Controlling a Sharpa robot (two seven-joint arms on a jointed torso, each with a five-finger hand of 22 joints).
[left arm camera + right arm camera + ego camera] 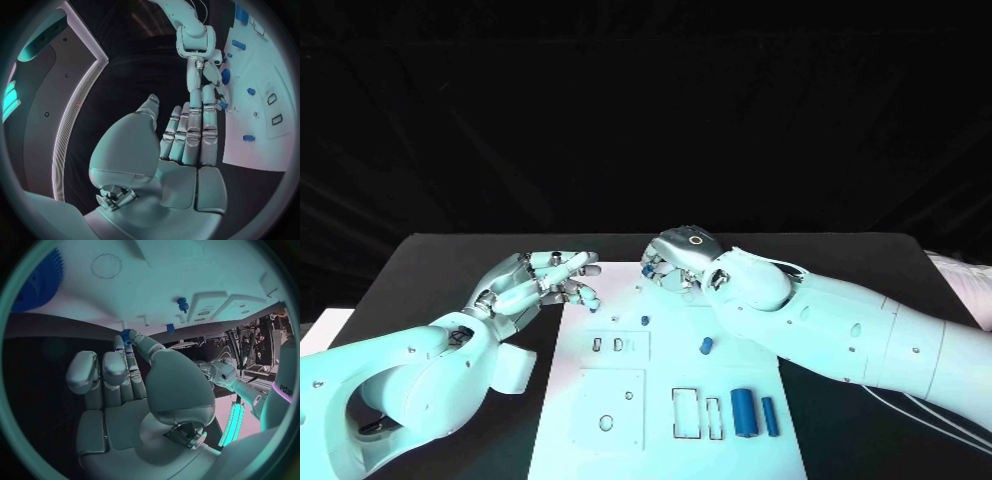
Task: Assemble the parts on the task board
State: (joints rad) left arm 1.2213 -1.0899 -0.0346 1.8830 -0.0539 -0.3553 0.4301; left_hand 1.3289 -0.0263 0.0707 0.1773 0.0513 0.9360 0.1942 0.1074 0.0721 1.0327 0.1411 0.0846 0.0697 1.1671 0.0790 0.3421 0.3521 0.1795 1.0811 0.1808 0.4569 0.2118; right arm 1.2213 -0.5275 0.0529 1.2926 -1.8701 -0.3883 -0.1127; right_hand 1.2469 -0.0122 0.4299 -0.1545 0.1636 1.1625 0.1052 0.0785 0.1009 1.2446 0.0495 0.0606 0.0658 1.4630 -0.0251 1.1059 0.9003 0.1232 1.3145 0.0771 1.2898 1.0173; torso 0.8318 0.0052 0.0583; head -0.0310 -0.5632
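Observation:
The white task board (661,440) lies in the middle of the black table. My right hand (678,265) hovers over the board's far edge and pinches a small blue part (127,335) between thumb and a fingertip; the same part (651,270) shows under that hand. My left hand (538,282) is at the board's far left corner, fingers stretched out side by side, thumb apart, nothing in it (187,135). A small blue piece (220,105) lies just past its fingertips. Loose blue parts rest on the board: a short peg (645,320), an oval piece (707,346) and two long cylinders (744,412).
Rectangular slots (689,412) and round holes (606,422) are cut into the board's near half. A blue gear (37,280) sits on the board by my right hand. A white strip (318,330) lies at the table's left edge. Black table surrounds the board.

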